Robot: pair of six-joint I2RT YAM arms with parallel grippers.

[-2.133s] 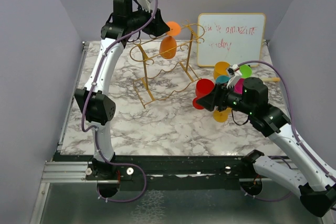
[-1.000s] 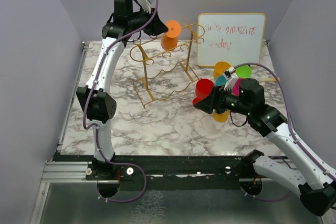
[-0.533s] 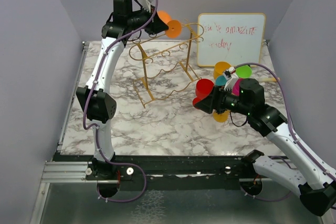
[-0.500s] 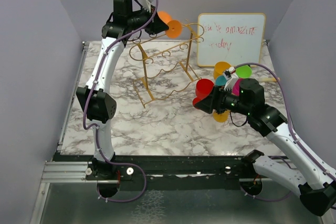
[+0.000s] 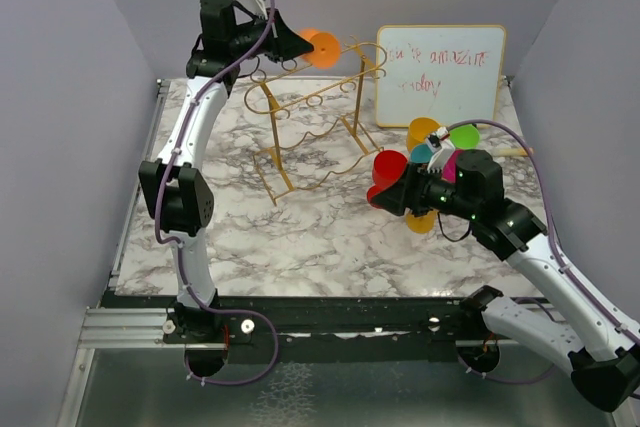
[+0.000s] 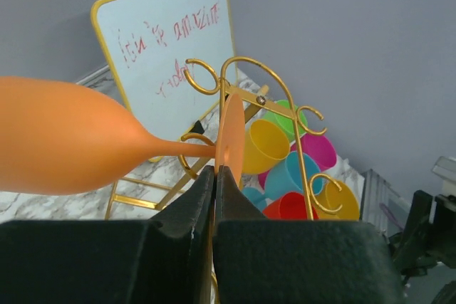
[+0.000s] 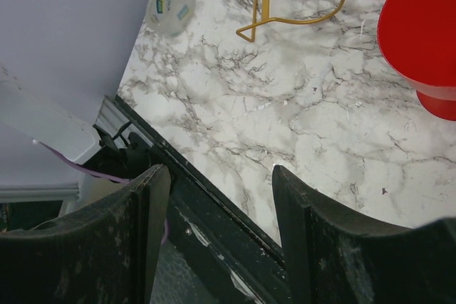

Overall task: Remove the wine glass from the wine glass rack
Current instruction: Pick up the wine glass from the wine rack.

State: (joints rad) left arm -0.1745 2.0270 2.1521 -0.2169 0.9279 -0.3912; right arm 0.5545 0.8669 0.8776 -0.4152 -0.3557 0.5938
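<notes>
An orange wine glass (image 6: 78,144) lies sideways in the air, bowl to the left and foot disc (image 6: 229,129) to the right. My left gripper (image 6: 215,170) is shut on the rim of that foot. In the top view this gripper (image 5: 297,44) holds the glass (image 5: 322,48) high, at the back rail of the gold wine glass rack (image 5: 310,127). The rack's scrolls (image 6: 242,69) stand just behind the foot; I cannot tell whether they touch. My right gripper (image 7: 221,197) is open and empty, well above the table next to a red cup (image 7: 420,33).
A whiteboard (image 5: 440,72) with red writing leans at the back right. Several coloured cups (image 5: 435,142) cluster in front of it, close to my right arm. A small white round lid (image 7: 171,6) lies on the marble. The table's black front rail (image 7: 214,211) shows between the fingers of my right gripper.
The left gripper closed on the glass's foot and swung the hanging glass up to lie sideways. The right arm stayed still.
</notes>
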